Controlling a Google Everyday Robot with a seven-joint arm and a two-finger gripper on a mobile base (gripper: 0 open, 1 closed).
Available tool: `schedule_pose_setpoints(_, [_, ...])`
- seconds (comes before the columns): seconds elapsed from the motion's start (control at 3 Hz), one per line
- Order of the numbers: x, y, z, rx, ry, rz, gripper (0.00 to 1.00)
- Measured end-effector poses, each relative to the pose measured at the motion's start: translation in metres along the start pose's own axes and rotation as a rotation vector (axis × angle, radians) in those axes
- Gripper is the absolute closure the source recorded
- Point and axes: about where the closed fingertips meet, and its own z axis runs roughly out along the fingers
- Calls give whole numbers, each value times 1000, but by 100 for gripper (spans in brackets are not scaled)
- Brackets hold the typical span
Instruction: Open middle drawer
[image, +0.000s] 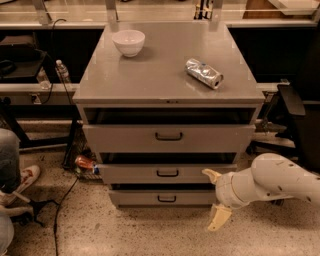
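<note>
The grey cabinet (165, 75) has three drawers stacked in front. The middle drawer (125, 174) has a wide low grey front and a small dark handle (167, 173) at its centre. It sits between the taller top drawer (120, 139) and the bottom drawer (135, 198). My gripper (215, 197) is open and empty. It hangs in front of the right end of the middle and bottom drawer fronts, to the right of the handles. One cream fingertip (210, 175) is level with the middle drawer, the other (218, 220) is near the floor.
A white bowl (129, 42) and a crushed silver can (204, 73) lie on the cabinet top. A soda can (85, 162) and cables lie on the floor at left, beside a person's shoe (22, 181). A dark chair (300, 115) stands at right.
</note>
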Motion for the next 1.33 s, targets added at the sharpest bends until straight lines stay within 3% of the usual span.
schedule_pose_setpoints(0.67, [16,-16,20,44,54,-51,0])
schedule_pose_setpoints(1.0, [56,-58,55,126,118,-115,0])
schedule_pose_setpoints(1.33, [78,-81,77,164,132,-133,0])
